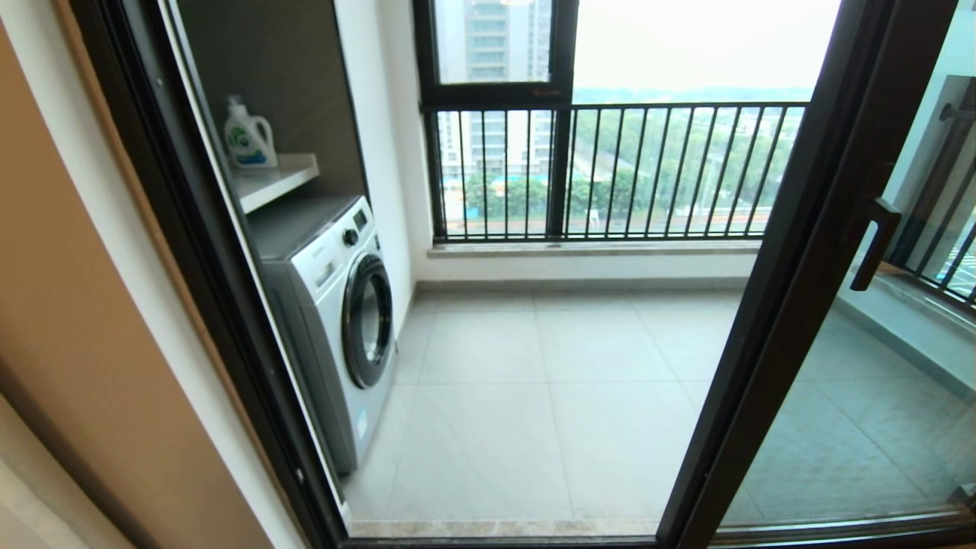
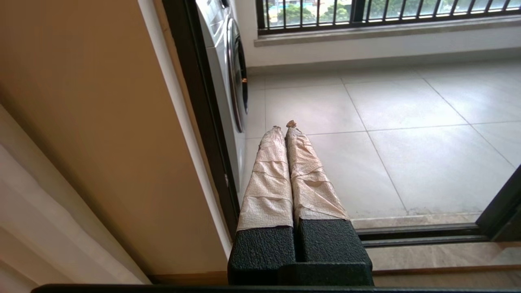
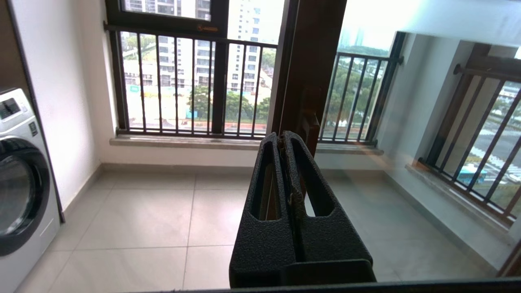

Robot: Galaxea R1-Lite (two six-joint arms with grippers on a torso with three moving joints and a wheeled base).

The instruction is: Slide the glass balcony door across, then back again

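Observation:
The glass balcony door (image 1: pixel 801 267) stands slid to the right, leaving the doorway onto the balcony open. Its dark brown upright frame slants across the head view, and its dark bar handle (image 1: pixel 875 242) sits on the glass side. Neither gripper shows in the head view. In the right wrist view my right gripper (image 3: pixel 281 136) is shut and empty, pointing at the door frame (image 3: pixel 309 61) and short of the handle (image 3: pixel 311 120). My left gripper (image 2: pixel 285 126) is shut on nothing, its tape-wrapped fingers (image 2: pixel 268 175) low by the left door jamb (image 2: pixel 199 101) above the floor track (image 2: pixel 419 236).
A white washing machine (image 1: pixel 335 320) stands just inside the balcony on the left, with a detergent bottle (image 1: pixel 248 137) on the shelf above it. A black-framed window with railing bars (image 1: pixel 610 168) closes the far side. The tiled floor (image 1: pixel 549 396) lies between.

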